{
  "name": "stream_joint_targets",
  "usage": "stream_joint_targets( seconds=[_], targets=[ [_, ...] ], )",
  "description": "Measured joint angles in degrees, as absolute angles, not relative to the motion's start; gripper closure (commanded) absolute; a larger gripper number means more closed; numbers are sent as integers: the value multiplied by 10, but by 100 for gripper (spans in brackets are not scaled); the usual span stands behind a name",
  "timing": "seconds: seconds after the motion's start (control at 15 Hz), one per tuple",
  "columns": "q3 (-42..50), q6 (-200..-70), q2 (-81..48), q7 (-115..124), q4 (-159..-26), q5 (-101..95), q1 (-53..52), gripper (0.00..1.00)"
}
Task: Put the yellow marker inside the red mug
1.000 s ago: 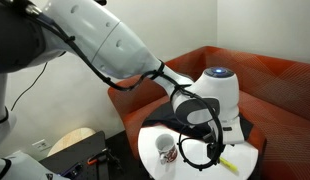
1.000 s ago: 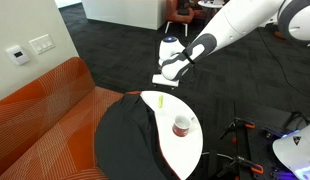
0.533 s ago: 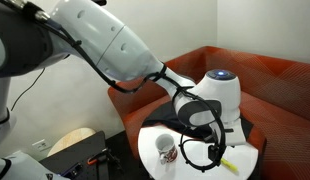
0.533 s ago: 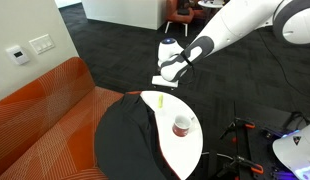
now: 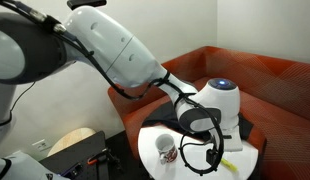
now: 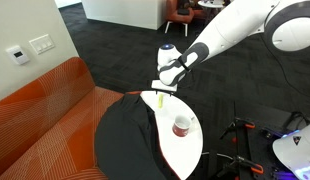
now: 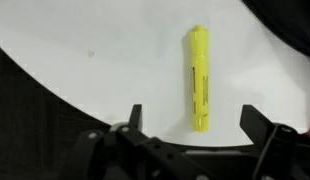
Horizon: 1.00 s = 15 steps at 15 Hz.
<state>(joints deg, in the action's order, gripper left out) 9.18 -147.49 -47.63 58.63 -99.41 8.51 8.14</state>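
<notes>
Black two-finger gripper (image 7: 194,118) spread wide, empty, hovered low over white round table (image 7: 85,70), likely lining up grab. Thin yellow plastic marker (image 7: 199,78) lay flat on table, untouched, near end between fingers in wrist view. White red-patterned mug (image 5: 166,149) stood upright, well apart, awaiting marker.

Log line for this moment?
hand: open, over yellow marker | yellow marker: flat on white table, ungripped | red mug: upright, marker not inside

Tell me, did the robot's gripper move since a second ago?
Yes. In an exterior view the gripper has come down closer to the white table, its jaws open just over the yellow marker.
</notes>
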Motion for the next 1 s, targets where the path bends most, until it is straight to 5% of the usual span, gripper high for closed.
stream_joint_targets(
  seconds=[0.47, 0.8, 1.0],
  targets=[
    [92, -1454, -526, 586, -947, 91, 76, 0],
    [92, -1421, -549, 586, -910, 91, 75, 51],
    [92, -1401, -560, 586, -891, 91, 75, 62]
  ],
)
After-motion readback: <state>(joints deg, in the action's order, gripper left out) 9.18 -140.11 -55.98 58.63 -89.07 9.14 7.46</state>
